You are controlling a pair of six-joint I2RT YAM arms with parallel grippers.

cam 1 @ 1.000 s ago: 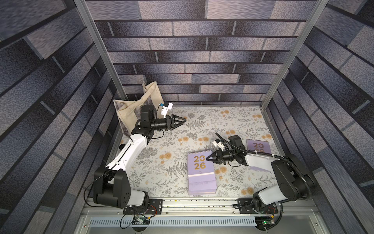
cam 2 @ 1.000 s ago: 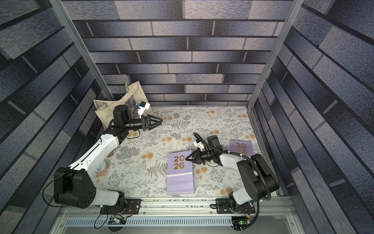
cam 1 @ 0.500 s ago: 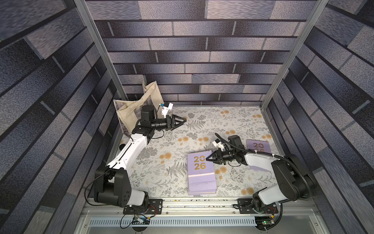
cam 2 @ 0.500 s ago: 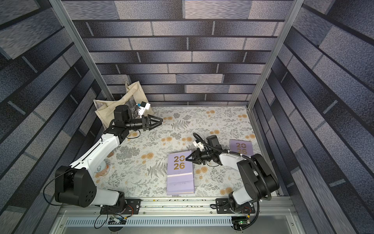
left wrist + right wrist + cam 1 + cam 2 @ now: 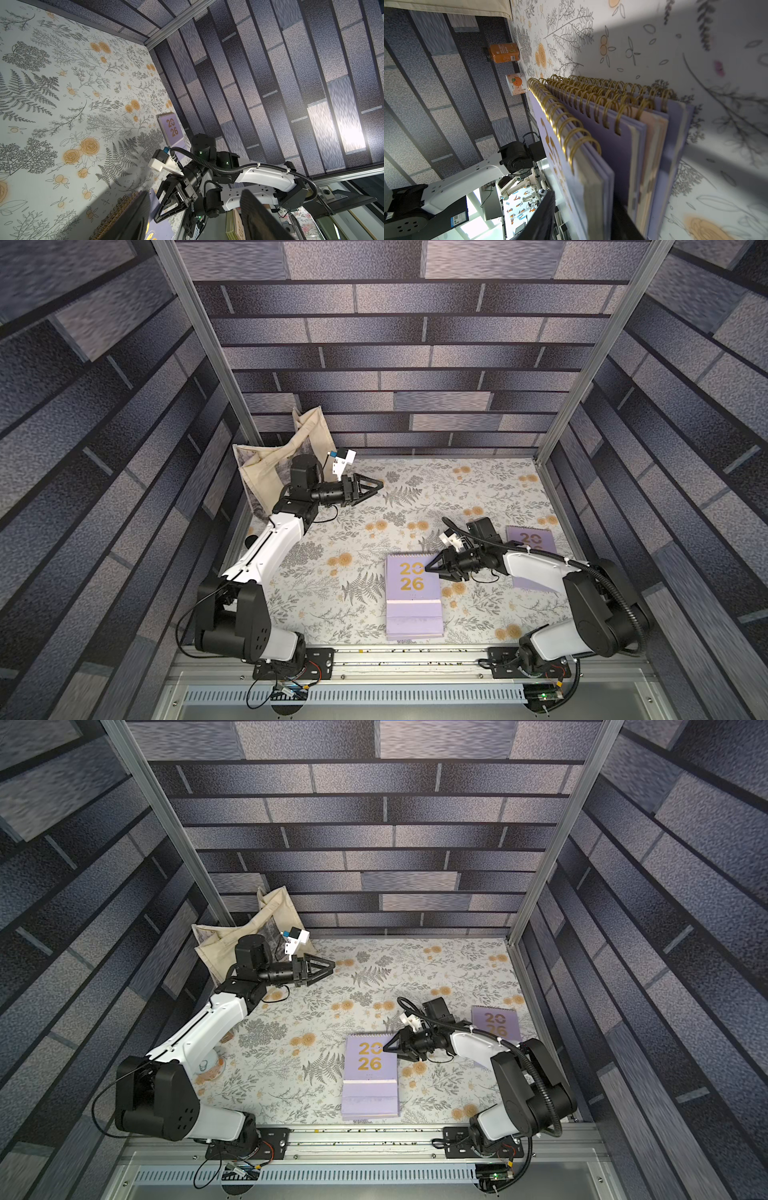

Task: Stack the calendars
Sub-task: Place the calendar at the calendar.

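Observation:
A stack of lavender calendars [image 5: 413, 597] [image 5: 370, 1077] lies at the front middle of the floral table, gold "20 26" on top. My right gripper [image 5: 428, 568] [image 5: 386, 1047] is at its back right corner. In the right wrist view the stack [image 5: 612, 135] shows gold spirals and one peach calendar [image 5: 652, 128]. The right gripper [image 5: 583, 205] straddles the top calendar's edge, open, with one finger [image 5: 542, 218] standing off the cover. Another lavender calendar [image 5: 530, 543] [image 5: 494, 1023] [image 5: 171, 128] lies at the right, partly under the right arm. My left gripper [image 5: 378, 487] [image 5: 331, 965] [image 5: 195, 193] hovers open and empty at the back left.
A cream tote bag [image 5: 270, 464] [image 5: 224, 944] leans in the back left corner behind the left arm. An orange bottle [image 5: 503, 53] and a small carton [image 5: 517, 84] stand by the left wall. Walls close the table on three sides.
The right gripper's jaws have parted round the top calendar's corner, where they were shut before. That calendar has turned slightly and now lies square on the stack; the left arm and the other calendars stay where they were.

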